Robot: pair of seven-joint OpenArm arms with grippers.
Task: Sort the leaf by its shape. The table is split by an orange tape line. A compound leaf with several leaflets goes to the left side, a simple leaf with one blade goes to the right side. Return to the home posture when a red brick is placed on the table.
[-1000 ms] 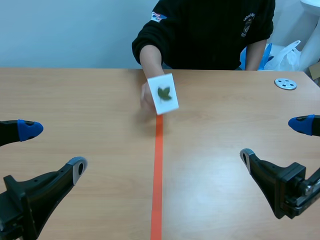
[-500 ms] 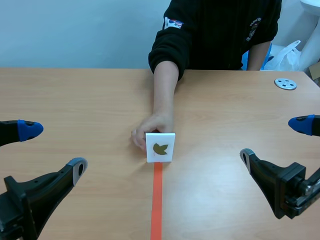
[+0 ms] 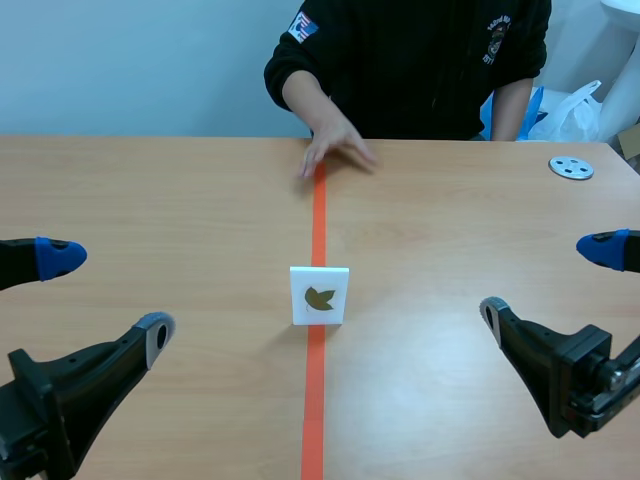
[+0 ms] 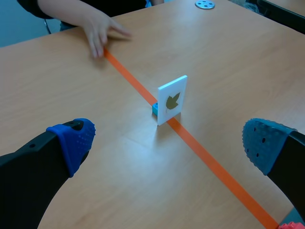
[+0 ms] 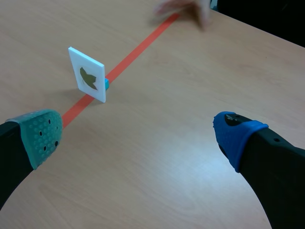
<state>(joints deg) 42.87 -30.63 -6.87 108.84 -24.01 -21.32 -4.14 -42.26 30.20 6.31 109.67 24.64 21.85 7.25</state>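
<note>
- Low in the frame, the left gripper [image 3: 108,297] hangs over the table [image 3: 150,190] at the lower left, fingers spread wide, holding nothing and touching nothing.
- Same story at the lower right: the right gripper [image 3: 546,280] is parted just as wide, with only bare wood between its pads.
- The orange tape line [image 3: 314,400] runs up the centre of the frame, splitting the tabletop.
- Dead centre, a white card [image 3: 319,295] stands upright on that line, showing an olive-green lobed leaf [image 3: 320,298]. A small blue block [image 4: 155,109] sits right behind it.
- The card is well apart from both grippers, with bare wood on either side of it.
- Further up, a person's hand [image 3: 335,150] rests flat on the far end of the tape.
- At the upper right, a round metal disc [image 3: 571,167] lies near the table's far edge.
- Beyond the table are a pale blue wall [image 3: 130,60] and a white plastic bag [image 3: 575,110].
</note>
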